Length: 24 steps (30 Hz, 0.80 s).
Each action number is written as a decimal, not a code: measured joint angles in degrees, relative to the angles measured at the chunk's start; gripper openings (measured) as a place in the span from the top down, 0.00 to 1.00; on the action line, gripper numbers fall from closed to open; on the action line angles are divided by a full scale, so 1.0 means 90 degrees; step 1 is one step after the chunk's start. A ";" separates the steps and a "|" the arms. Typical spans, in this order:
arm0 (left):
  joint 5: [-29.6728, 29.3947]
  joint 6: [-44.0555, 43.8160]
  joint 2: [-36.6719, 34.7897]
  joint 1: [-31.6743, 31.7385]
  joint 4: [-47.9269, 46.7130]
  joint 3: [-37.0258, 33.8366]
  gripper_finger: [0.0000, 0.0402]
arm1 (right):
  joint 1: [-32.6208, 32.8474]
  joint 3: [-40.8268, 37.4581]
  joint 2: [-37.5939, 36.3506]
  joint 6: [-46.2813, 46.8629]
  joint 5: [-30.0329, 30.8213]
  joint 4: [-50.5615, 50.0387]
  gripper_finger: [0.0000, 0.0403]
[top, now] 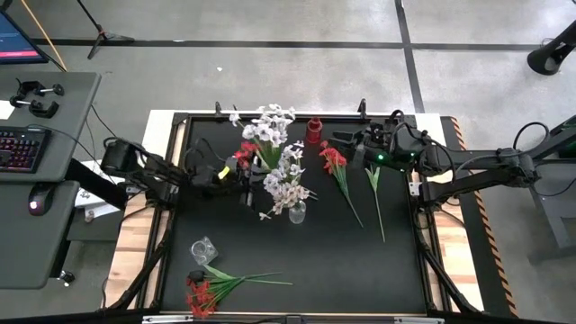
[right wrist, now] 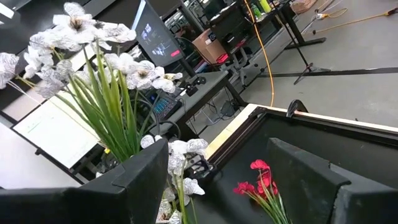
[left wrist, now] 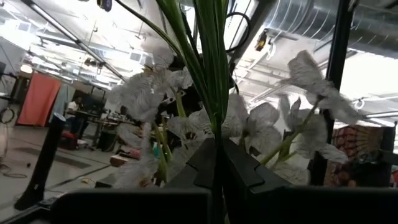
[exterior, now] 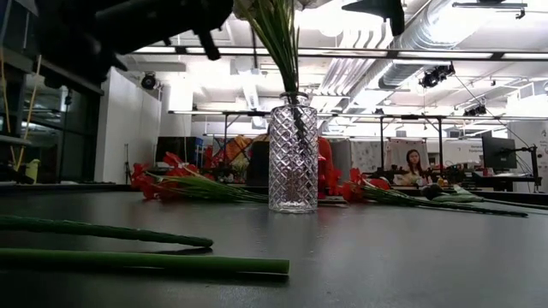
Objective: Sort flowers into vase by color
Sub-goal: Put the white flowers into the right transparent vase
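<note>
My left gripper (top: 243,171) is shut on a bunch of white flowers (top: 266,128), held over the table's middle left; their blooms (left wrist: 146,93) fan out past the fingers. Beside it, a clear cut-glass vase (exterior: 293,158) stands on the black table and holds more white flowers (top: 288,184) by their stems. My right gripper (top: 340,139) hovers open near the far edge, next to a small red vase (top: 314,131). A red flower (top: 335,160) and a bare green stem (top: 376,193) lie flat on the table below it. More red flowers (top: 202,292) lie at the near left. My left gripper pinches the green stems (left wrist: 214,124) of the white bunch between its two shut fingers. The fingers come from the table's left, slanting upward. The stems and blooms stand up and fan out beyond the fingertips. The stems' lower ends are hidden by the gripper.
A small clear glass (top: 203,250) lies near the front left. Two long green stems (exterior: 128,233) lie across the near table. A desk with a keyboard (top: 20,148) stands left of the table. A person (exterior: 413,167) sits in the room behind.
</note>
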 joint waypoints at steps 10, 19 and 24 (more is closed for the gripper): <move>0.0000 -0.0226 0.0848 0.0000 -0.0002 0.0761 1.00 | 0.0000 0.0000 0.0002 -0.0087 0.0000 -0.0005 0.35; 0.0000 -0.0382 0.1078 0.0032 0.0000 0.0931 1.00 | 0.0000 0.0000 0.0025 -0.0117 0.0025 -0.0031 0.35; 0.0000 -0.0382 0.1034 0.0129 0.0005 0.0931 1.00 | 0.0044 0.0008 -0.0058 0.0175 -0.0719 -0.1880 0.35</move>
